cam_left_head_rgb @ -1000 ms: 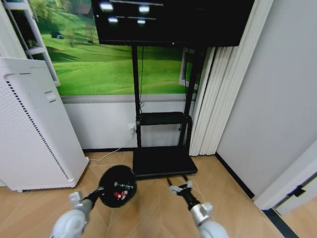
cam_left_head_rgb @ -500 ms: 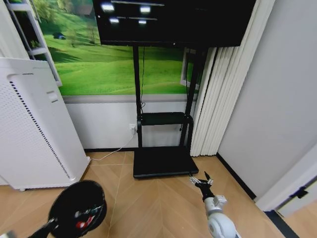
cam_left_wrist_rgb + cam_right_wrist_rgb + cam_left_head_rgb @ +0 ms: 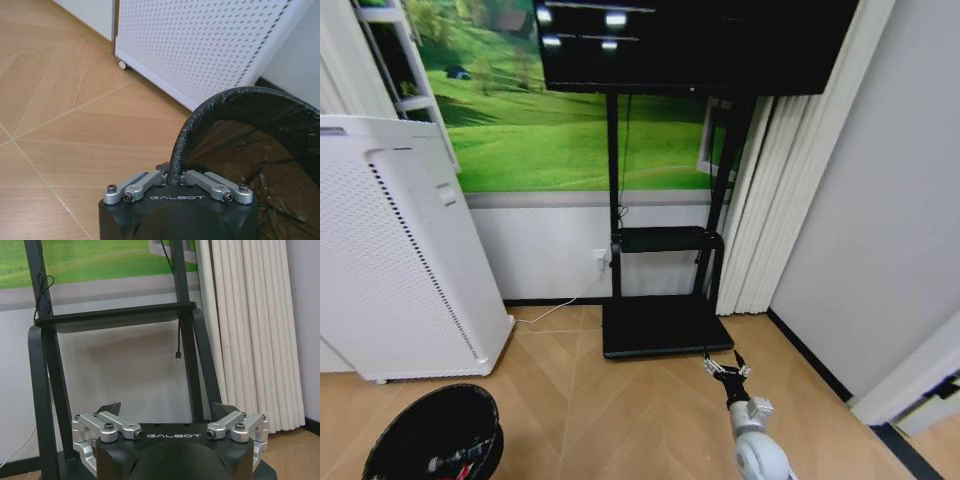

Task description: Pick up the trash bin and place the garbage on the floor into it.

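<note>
Trash bin hangs by its rim from the left gripper, whose jaws pinch the black mesh edge at one spot, with the basket tilted out to the gripper's 3 o'clock above the floor. In the head view the bin sits low at 7 o'clock, and red and pale scraps, probably the garbage, lie inside it. A one-point hold on a thin rim could let the bin swing or slip if the arm jolts, and a steeper tilt might spill the pieces; the white perforated appliance stands near enough to be knocked. The right gripper is spread wide and empty, out at 5 o'clock towards the black stand. The bin's base is cut off, and the scraps are too small to count.
</note>
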Tool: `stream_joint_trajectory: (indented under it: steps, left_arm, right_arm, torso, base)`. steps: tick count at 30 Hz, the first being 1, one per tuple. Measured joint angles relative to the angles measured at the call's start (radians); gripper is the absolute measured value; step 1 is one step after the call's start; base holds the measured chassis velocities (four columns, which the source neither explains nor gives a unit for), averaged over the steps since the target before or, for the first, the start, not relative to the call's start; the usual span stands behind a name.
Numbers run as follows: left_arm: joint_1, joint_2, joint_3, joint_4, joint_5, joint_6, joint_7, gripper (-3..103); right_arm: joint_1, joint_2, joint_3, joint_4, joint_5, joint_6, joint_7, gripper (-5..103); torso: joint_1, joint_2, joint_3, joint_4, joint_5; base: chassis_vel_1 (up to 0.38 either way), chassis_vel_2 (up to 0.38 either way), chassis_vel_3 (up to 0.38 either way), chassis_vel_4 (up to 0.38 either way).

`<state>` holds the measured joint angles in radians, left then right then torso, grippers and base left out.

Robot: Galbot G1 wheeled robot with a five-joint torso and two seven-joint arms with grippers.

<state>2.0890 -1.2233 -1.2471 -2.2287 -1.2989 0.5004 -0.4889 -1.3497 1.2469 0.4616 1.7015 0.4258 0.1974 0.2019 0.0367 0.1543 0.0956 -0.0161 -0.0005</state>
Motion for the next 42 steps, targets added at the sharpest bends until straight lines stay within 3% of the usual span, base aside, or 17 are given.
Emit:
stream_joint_trajectory:
  steps: [11,16,28,31,42]
  left_arm:
    - [0.100,0.002,0.049,0.024,-0.076,0.005,-0.099,3]
    - [0.143,-0.006,0.039,0.036,-0.042,-0.019,-0.110,3]
    - [0.216,0.002,-0.042,0.086,-0.021,-0.054,-0.017,3]
    - [0.191,0.023,-0.043,0.148,0.000,-0.054,0.026,3]
    - [0.106,0.049,0.002,0.258,0.065,-0.055,0.073,3]
  right_arm:
    - [0.059,0.009,0.000,-0.048,0.012,0.002,0.007,100]
    - [0.077,0.029,-0.001,-0.074,0.014,0.002,0.004,100]
    - [0.075,0.045,0.003,-0.127,0.022,0.016,-0.006,100]
    - [0.075,0.028,0.005,-0.132,0.037,0.017,-0.007,100]
    - [0.054,0.008,0.003,-0.119,0.042,0.017,-0.003,100]
  torso:
    - [0.000,0.000,0.000,0.0000,0.0008]
    - [0.000,0.000,0.000,-0.0003,0.0006]
    - [0.000,0.000,0.000,-0.0002,0.0006]
    - [0.000,0.000,0.000,-0.0001,0.0004]
    - [0.000,0.000,0.000,-0.0001,0.0004]
  base:
    - [0.047,0.050,-0.057,-0.058]
    - [-0.025,-0.027,0.022,0.022]
    - [0.000,0.000,0.000,0.000]
    - [0.000,0.000,0.000,0.000]
    - [0.000,0.000,0.000,0.000]
